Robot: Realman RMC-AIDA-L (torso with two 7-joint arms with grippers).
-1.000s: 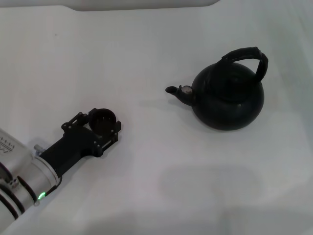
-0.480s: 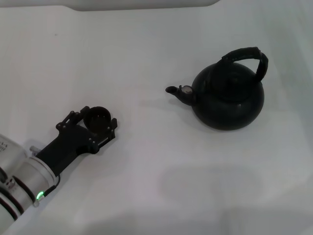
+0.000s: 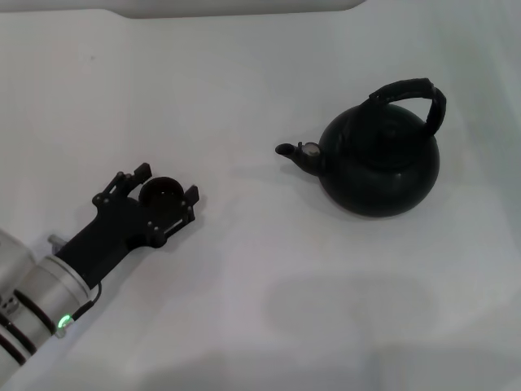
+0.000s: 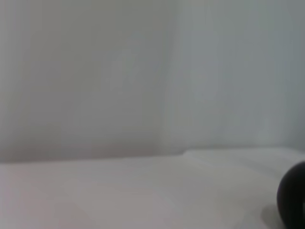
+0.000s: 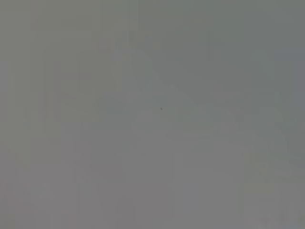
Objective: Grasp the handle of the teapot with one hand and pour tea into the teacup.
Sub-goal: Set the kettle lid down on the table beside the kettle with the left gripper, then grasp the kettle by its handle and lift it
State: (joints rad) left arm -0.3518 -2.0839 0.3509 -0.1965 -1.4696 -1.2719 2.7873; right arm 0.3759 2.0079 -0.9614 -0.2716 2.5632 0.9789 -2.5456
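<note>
The teapot (image 3: 379, 167) is large, round and black and stands on the white table at the right, spout (image 3: 291, 151) pointing left. Its thick black arched handle (image 3: 411, 91) loops over the top. The tiny dark teacup (image 3: 161, 195) sits at the left, between the black fingers of my left gripper (image 3: 167, 184), which is open around it. No tea can be seen. A dark round shape, probably the teapot (image 4: 293, 200), shows in the left wrist view. My right gripper is out of view; its wrist view shows only plain grey.
The white table (image 3: 269, 309) spreads all round. A pale raised edge (image 3: 236, 8) runs along the far side. My left arm's white-grey wrist (image 3: 32, 305) enters from the lower left corner.
My left gripper has turned and shifted slightly left and away with the teacup between its fingers. The teapot has not moved.
</note>
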